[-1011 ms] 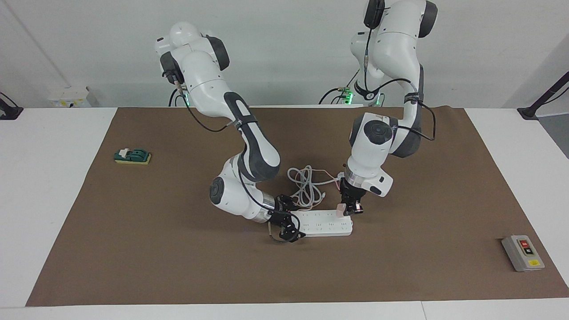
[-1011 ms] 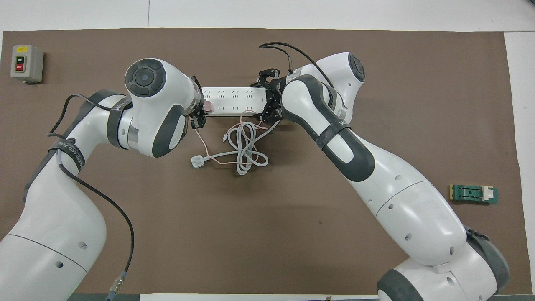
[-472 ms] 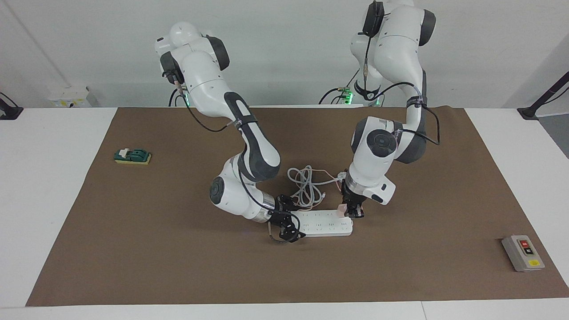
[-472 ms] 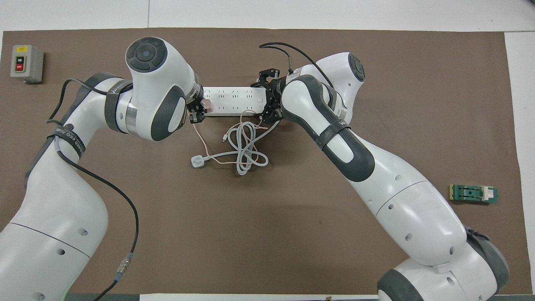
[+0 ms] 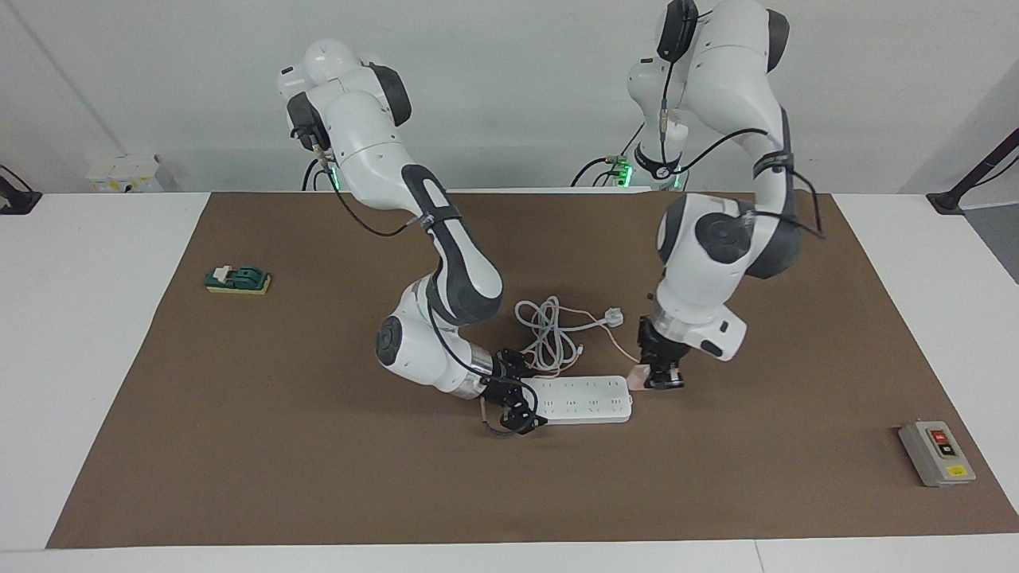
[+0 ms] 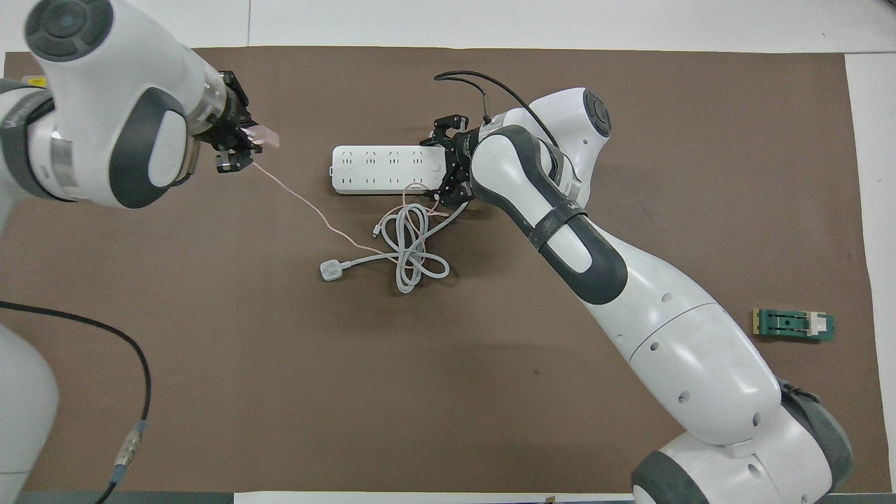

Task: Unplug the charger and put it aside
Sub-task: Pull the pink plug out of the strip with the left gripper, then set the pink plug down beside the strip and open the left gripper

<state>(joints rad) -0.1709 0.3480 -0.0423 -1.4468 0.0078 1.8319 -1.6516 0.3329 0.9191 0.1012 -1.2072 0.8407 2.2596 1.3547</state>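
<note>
left claw (image 5: 659,380) lifted charger (image 5: 639,377) off strip (image 5: 585,399)

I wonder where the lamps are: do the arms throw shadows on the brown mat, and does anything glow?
Overhead view: only a faint, soft-edged shadow on the brown mat beside the right arm, so the light seems diffuse. Facing view: green lights glow at both arms' bases; no glare on the charger in the left gripper; the right gripper sits at the end of the power strip.
</note>
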